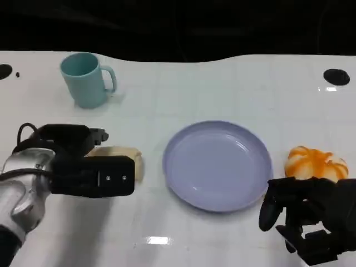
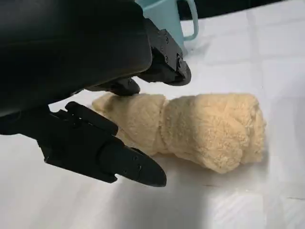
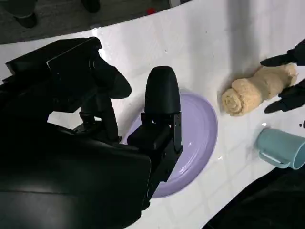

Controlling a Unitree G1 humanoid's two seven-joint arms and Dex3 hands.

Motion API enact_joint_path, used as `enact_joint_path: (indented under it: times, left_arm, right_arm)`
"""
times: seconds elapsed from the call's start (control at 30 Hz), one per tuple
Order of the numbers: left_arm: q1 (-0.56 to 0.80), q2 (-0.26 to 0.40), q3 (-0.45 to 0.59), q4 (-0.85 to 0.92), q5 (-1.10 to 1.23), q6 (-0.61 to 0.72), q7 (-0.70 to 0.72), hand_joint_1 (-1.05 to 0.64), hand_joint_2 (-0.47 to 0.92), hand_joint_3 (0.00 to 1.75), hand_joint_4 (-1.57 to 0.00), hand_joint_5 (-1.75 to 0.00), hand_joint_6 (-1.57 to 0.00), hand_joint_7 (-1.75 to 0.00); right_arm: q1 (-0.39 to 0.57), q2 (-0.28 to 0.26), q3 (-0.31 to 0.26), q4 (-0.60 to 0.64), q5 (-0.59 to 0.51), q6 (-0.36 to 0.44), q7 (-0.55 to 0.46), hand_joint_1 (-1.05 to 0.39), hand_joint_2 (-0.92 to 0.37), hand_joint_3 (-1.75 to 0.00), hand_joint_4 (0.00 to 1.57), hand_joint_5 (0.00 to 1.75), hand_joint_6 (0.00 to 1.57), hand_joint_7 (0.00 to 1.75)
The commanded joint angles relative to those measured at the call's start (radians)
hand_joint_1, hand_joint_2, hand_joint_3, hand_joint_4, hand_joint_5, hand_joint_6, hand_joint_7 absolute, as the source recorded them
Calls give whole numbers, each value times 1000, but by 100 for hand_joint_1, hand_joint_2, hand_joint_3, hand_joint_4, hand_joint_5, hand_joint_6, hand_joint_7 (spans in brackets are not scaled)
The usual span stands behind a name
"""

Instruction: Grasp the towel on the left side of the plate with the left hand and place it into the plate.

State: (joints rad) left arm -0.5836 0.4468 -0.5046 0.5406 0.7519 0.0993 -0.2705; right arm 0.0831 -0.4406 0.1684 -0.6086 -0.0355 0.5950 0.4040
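White tabletop runs under everything, dark beyond its far edge. On it the left hand sits at the towel, fingers spread to either side of the roll's near end, not closed on it. The towel lies flat just left of the plate, which holds nothing. Judging by this, the grasp is not yet made; lift, carry and release remain. The right hand rests near the plate's right rim, loosely curled and holding nothing.

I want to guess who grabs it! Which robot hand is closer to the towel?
The left. The left hand is right at the towel, fingers on either side of one end, not closed on it. The right hand is far off, beyond the plate.
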Motion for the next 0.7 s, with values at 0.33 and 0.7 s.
enact_joint_path:
  times: [0.33,0.7]
  left_arm:
    - [-62,-63,-15,363,0,-216,280,-22,92,17,-88,-116,-105,-7]
    - [-20,-46,38,359,-48,-344,484,-17,66,82,-85,-175,-66,-173]
  right_arm:
    - [4,-10,-14,-20,0,5,0,4,-64,-97,68,167,68,142]
    - [2,-10,-14,-9,2,-1,3,3,-63,-98,69,168,68,143]
